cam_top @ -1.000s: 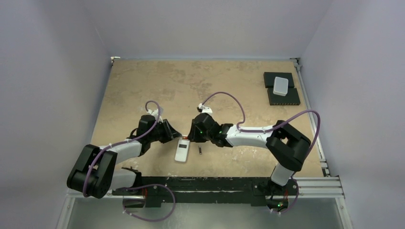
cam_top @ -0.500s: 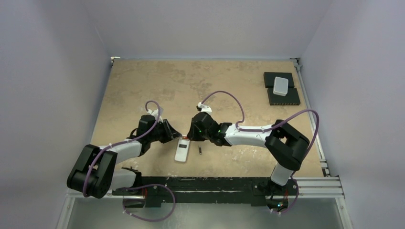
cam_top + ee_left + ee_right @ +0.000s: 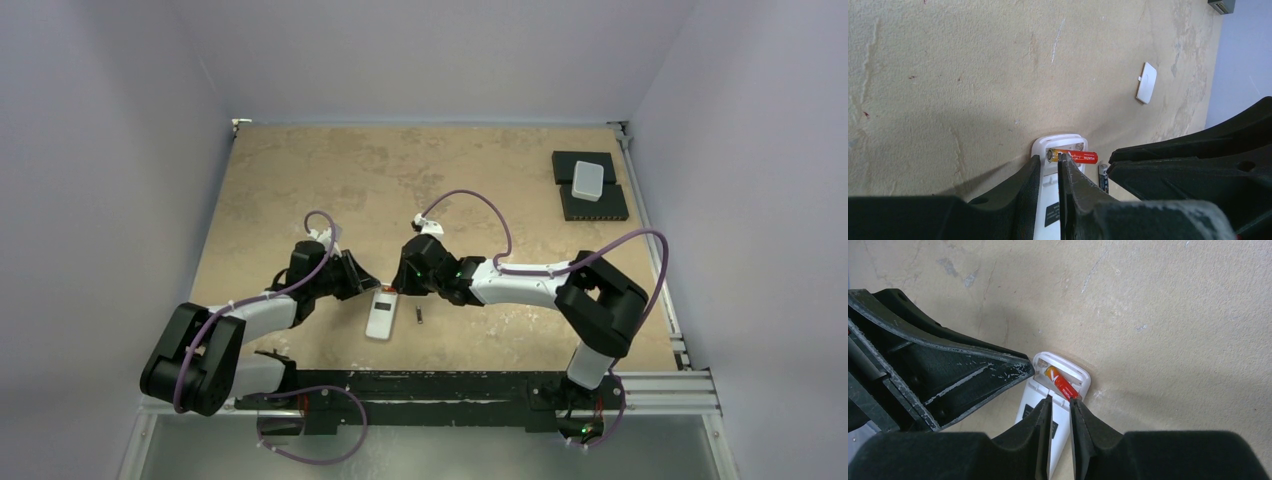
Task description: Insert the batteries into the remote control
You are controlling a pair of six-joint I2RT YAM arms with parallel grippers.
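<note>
The remote control lies white back up between both arms, its battery bay open at the far end. One red-orange battery lies slantwise in the bay, one end over the rim. The second battery lies on the table just right of the remote. My left gripper has its jaws almost together, tips on the remote's back at the bay edge. My right gripper is likewise nearly closed, and its right fingertip touches the battery's end. Neither grips anything.
A small white battery cover lies on the table beyond the remote. A plain white box sits on black pads at the far right. The two grippers nearly meet over the remote's far end.
My right gripper has edged slightly left toward the remote's far end. The left arm, remote and loose battery have not moved.
</note>
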